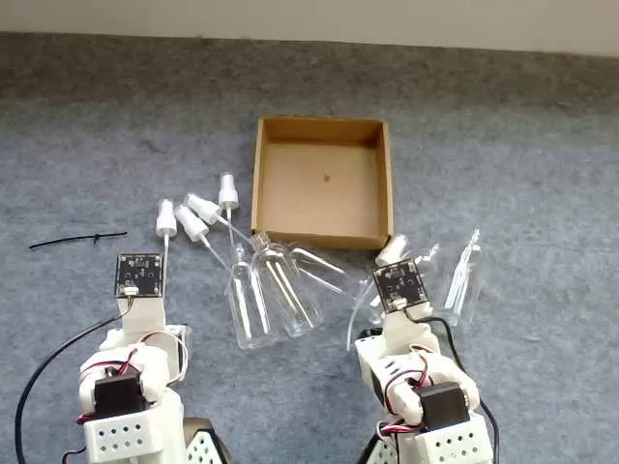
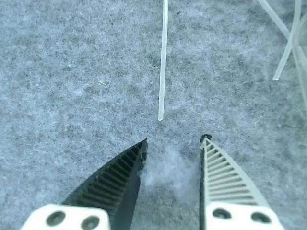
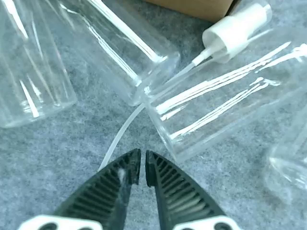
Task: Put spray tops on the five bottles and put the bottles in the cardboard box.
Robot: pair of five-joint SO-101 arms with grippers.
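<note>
Left gripper jaws apart by tube; right gripper closed, empty. Capping seemingly unstarted; next, grasp that tube.

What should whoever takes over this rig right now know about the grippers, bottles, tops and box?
Left gripper: open, empty, low over the carpet, just short of the end of a tube.
Right gripper: shut, empty, at the bottles, beside a loose top.
Box: no bottles in it.
Four more tops lie left of the box; the bottles lie on their sides in front of it.
Done: nothing that I can see; no bottle looks capped.
Left: fit all five tops, then box the bottles.
</note>
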